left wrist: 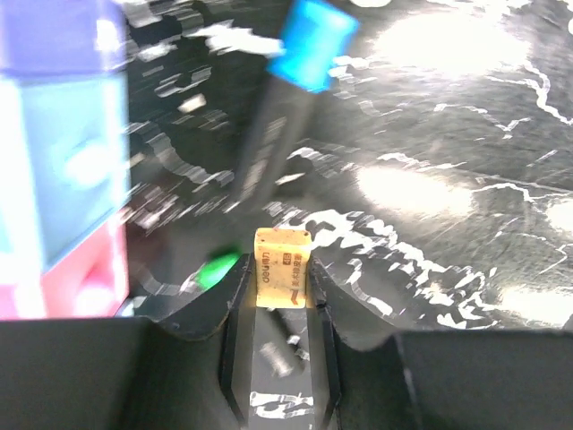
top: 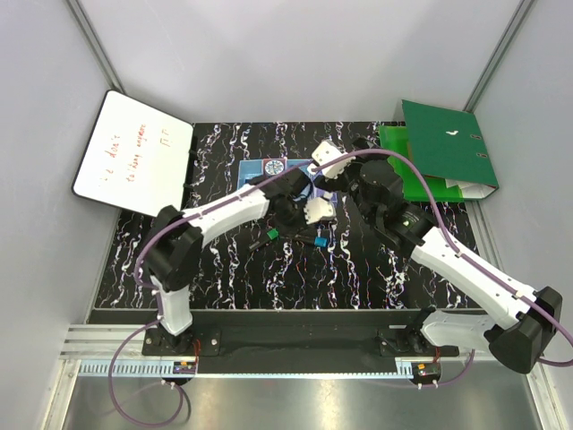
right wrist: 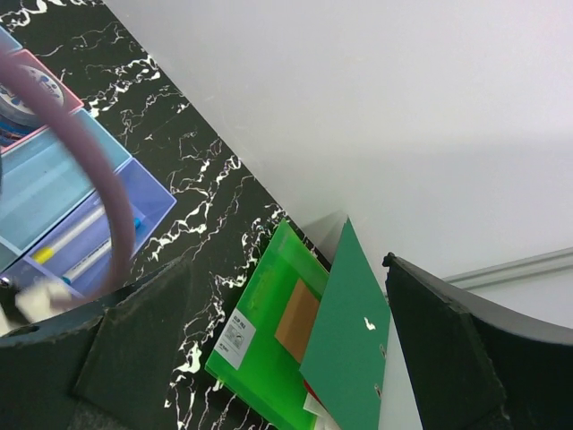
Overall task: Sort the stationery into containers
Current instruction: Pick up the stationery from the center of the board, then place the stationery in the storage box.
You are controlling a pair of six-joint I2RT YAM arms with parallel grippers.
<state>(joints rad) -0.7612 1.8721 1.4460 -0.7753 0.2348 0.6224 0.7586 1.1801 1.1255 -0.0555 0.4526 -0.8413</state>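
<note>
My left gripper (left wrist: 282, 291) is shut on a small yellow eraser (left wrist: 282, 267) and holds it just above the black marbled table; in the top view it (top: 303, 222) is at the table's middle. A dark marker with a blue cap (left wrist: 309, 45) lies ahead of it, and a green marker tip (left wrist: 215, 269) shows at its left. The joined bins (left wrist: 63, 170) stand to its left, blue, pink and purple. My right gripper (right wrist: 295, 358) is open and empty, raised above the bins (top: 329, 161). The purple bin (right wrist: 107, 219) holds markers; a blue roll (right wrist: 27, 90) lies in the pink one.
A large green binder (top: 443, 152) and green folder (right wrist: 269, 331) lie at the back right. A white whiteboard (top: 134, 152) leans at the back left. A green marker (top: 267, 236) and a dark marker with a blue cap (top: 320, 240) lie on the table near the left gripper.
</note>
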